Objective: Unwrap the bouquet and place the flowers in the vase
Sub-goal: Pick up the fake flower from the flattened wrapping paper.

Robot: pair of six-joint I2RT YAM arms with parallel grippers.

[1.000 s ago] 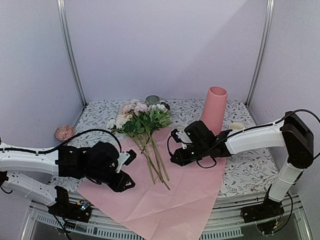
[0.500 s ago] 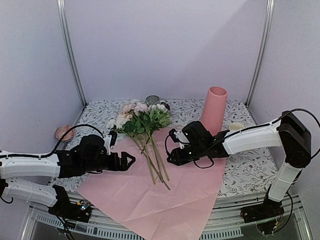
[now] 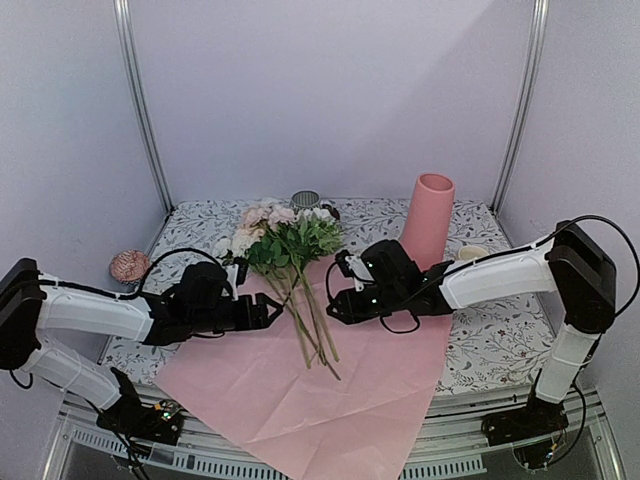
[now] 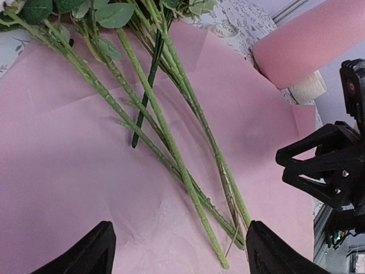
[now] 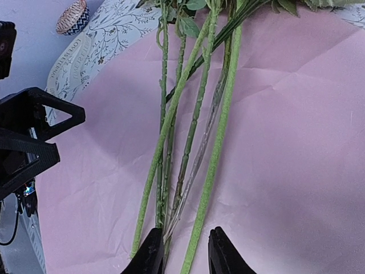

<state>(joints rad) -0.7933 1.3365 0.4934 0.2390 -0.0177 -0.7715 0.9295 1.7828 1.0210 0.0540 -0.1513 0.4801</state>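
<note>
The long green-stemmed artificial flowers (image 3: 285, 240), with pink roses and white and peach heads above green leaves, lie unwrapped on the open sheet of pale pink paper (image 3: 330, 400). Their heads are toward the back of the table and their bare stems (image 4: 171, 142) fan toward the near edge. They lie where they did a second ago, and the paper has not shifted. The left gripper (image 3: 266, 312) has come up from the near left part of the sheet to just left of the stems. Its jaws are spread wide with nothing in them, and the stem ends lie between its fingertips (image 4: 94, 251) in the wrist view. The right gripper (image 3: 332, 305) has edged left to the other side of the stems. Its fingertips (image 5: 151, 254) are a little apart, with several stems running through the gap untouched on either side. The tall matte pink cylindrical vase (image 3: 430, 215) stands upright behind the right arm, well apart from the flowers. The floral-print tablecloth (image 3: 500, 340) carries a line of lettering too small to read.
</note>
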